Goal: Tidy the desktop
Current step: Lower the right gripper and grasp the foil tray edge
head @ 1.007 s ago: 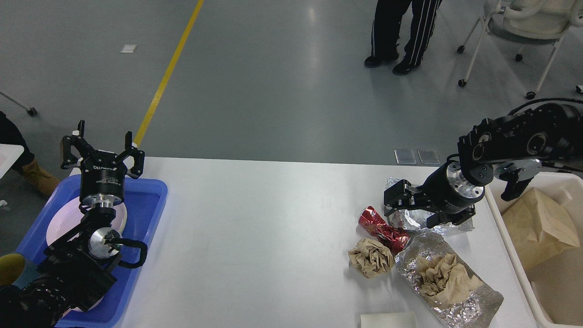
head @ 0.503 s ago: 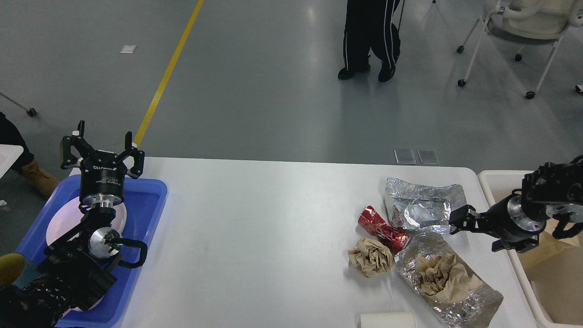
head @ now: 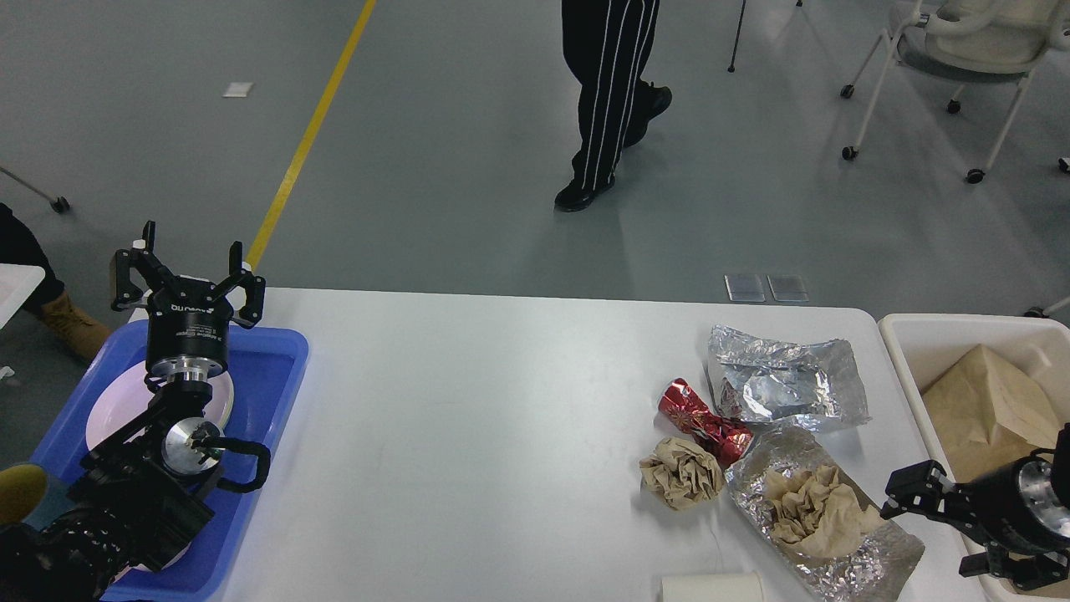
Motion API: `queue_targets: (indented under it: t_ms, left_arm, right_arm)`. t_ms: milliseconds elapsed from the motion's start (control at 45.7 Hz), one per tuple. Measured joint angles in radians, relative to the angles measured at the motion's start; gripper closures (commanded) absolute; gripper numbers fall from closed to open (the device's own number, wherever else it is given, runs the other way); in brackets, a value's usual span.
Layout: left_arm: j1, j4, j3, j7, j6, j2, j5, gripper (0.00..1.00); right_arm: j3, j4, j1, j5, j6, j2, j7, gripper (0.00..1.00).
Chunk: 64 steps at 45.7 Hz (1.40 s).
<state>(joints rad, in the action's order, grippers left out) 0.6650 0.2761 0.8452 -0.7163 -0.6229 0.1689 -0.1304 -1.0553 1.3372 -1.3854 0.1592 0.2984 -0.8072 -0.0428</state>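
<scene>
Left gripper (head: 188, 272): fingers spread wide apart, nothing between them, pointing toward 12 o'clock. It stands above the far edge of the blue tray (head: 280, 368), which sits at the 9 o'clock end of the desktop (head: 485, 435). A white plate (head: 113, 410) lies in the tray, partly hidden by the arm.

Right gripper (head: 907, 493): low at about 4 o'clock in the head view, aimed toward 9 o'clock. Both finger blocks are visible at its tip, and the jaws stand wide apart. It holds nothing visible. Its tip is just beside the 3 o'clock edge of the foil bag (head: 836, 535).

The desktop, white with rounded corners, fills the lower middle of the view. The litter is grouped on its 3 o'clock side. The foil bag lies flat with crumpled brown paper (head: 815, 506) in its mouth. Touching it at 9 o'clock is a brown paper ball (head: 681, 472). A crushed red wrapper (head: 702, 418) lies at 12 o'clock of that ball. A flattened foil sheet (head: 786, 376) lies farther back, beside the wrapper.

A white roll (head: 710, 587) shows at the near edge, 6 o'clock.

A cream bin (head: 928, 334) stands off the 3 o'clock end, holding a brown paper bag (head: 986, 410).

On the floor beyond: a walking person's legs (head: 610, 92), a yellow line (head: 309, 130), a wheeled chair (head: 953, 50).
</scene>
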Motion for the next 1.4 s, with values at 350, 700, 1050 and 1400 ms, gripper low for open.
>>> queue_targets:
  t_ms: [350, 700, 1050, 1400]
  left_arm:
    - [0.0, 0.0, 0.0, 0.0, 0.0, 0.0, 0.0, 0.03]
    - [0.001, 0.0, 0.0, 0.0, 0.0, 0.0, 0.0, 0.03]
    - [0.001, 0.0, 0.0, 0.001, 0.0, 0.0, 0.0, 0.03]
    - [0.0, 0.0, 0.0, 0.0, 0.0, 0.0, 0.0, 0.03]
  right_arm:
    - [0.096, 0.0, 0.201, 0.0, -0.2, 0.038, -0.03, 0.13]
    - [0.109, -0.011, 0.319, 0.0, -0.41, 0.114, -0.06, 1.0]
    - [0.116, 0.0, 0.31, -0.003, -0.438, 0.114, -0.059, 1.0]
    - [0.109, 0.008, 0.303, 0.001, -0.437, 0.099, -0.06, 1.0]
